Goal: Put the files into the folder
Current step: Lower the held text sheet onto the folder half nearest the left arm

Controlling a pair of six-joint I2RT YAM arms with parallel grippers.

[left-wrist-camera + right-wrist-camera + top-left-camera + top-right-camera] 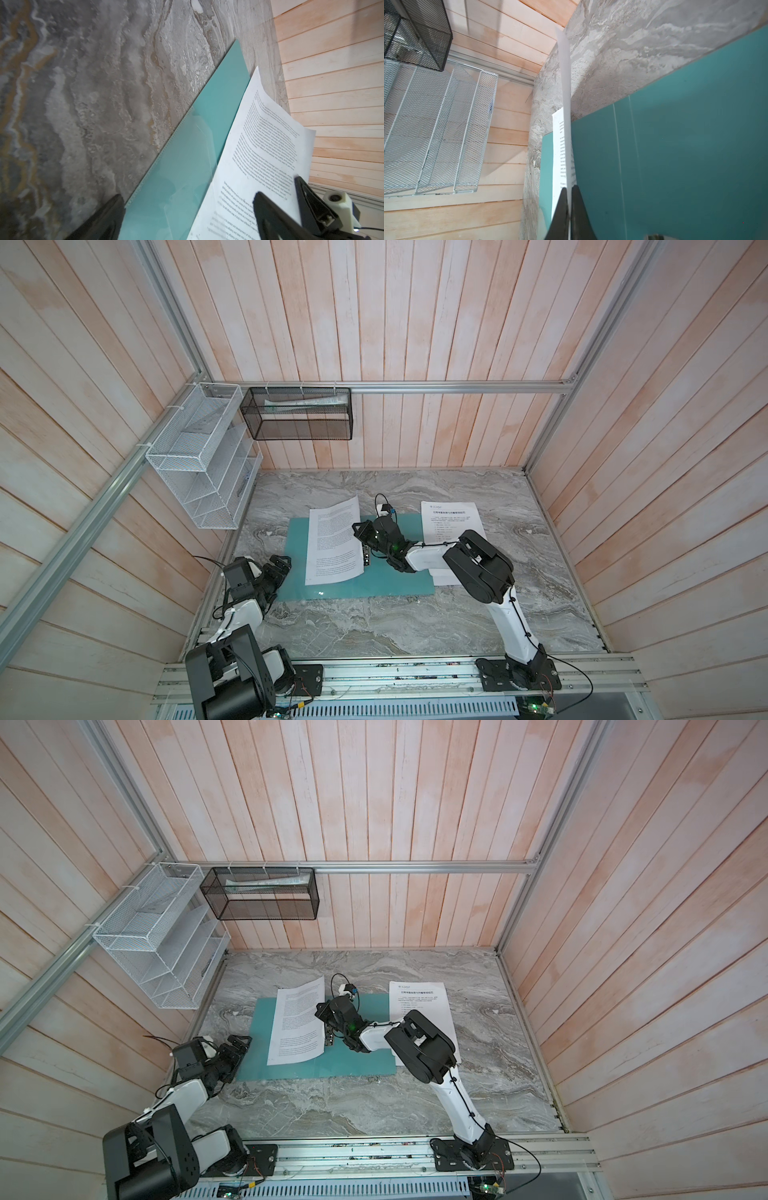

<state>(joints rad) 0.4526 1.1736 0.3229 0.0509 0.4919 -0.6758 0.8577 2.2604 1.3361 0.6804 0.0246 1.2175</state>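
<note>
Holding: right hand clamped on the right edge of one printed sheet; that edge is lifted and shows edge-on in the right wrist view.
Left hand: left hand has its jaws apart and is empty, low by the near-left corner of the folder. It looks clear of the sheet.
Folder: open flat mid-desk, teal inside up; fastener clip just beside the held edge.
Sheet position: over the folder's left half, skewed, far end overhanging onto the desk.
Other file: heading sheet on the desk right of the folder, near end hidden under the right arm. Can't tell if more sheets lie beneath it.
Done (my read): first sheet roughly placed, not let go.
Left to do: square it and release, bring over the heading sheet, probably close the cover.
</note>
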